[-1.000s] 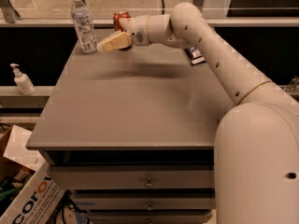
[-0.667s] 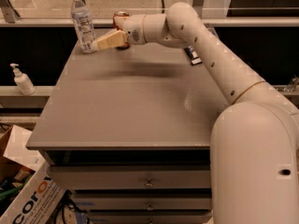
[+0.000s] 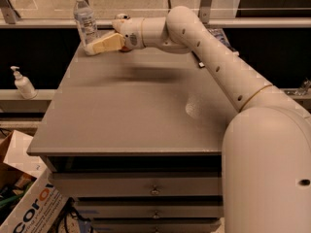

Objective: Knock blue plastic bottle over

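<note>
The blue plastic bottle [image 3: 85, 22] stands upright at the far left corner of the grey table [image 3: 131, 115]. It is clear and bluish, with a white cap and a blue-and-white label. My gripper [image 3: 95, 47] reaches across the table from the right, and its tan fingertips are in front of the lower part of the bottle on its right side. The red soda can is almost wholly hidden behind the wrist.
A small white pump-dispenser bottle [image 3: 22, 83] stands on a lower ledge to the left of the table. A cardboard box [image 3: 24, 198] sits on the floor at lower left. A dark flat object [image 3: 221, 35] lies at the far right of the table behind my arm.
My gripper has moved left along the far edge of the table, from a short way right of the bottle to in front of its lower part. The bottle still stands.
</note>
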{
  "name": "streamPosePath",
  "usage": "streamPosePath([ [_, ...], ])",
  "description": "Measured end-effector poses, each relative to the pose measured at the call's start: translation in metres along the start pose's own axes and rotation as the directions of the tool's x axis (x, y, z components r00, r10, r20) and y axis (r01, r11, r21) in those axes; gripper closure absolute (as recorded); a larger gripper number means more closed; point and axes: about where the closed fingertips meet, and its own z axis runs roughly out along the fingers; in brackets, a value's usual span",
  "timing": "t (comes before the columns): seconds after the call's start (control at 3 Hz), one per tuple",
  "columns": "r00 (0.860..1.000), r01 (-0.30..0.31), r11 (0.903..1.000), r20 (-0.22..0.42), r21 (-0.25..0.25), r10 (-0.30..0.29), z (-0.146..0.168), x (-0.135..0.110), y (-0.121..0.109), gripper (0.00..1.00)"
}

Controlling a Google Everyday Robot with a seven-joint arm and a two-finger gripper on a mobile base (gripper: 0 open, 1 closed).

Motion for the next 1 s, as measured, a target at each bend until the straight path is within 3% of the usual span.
streamPosePath([
  [0.33,1.0,-0.027,0.9994,-0.008,0.021,0.028,0.014,-0.002,0.006,0.0],
  [1.0,0.999,-0.052,0.9959,-0.007,0.073,0.053,0.045,0.011,-0.012,0.0],
])
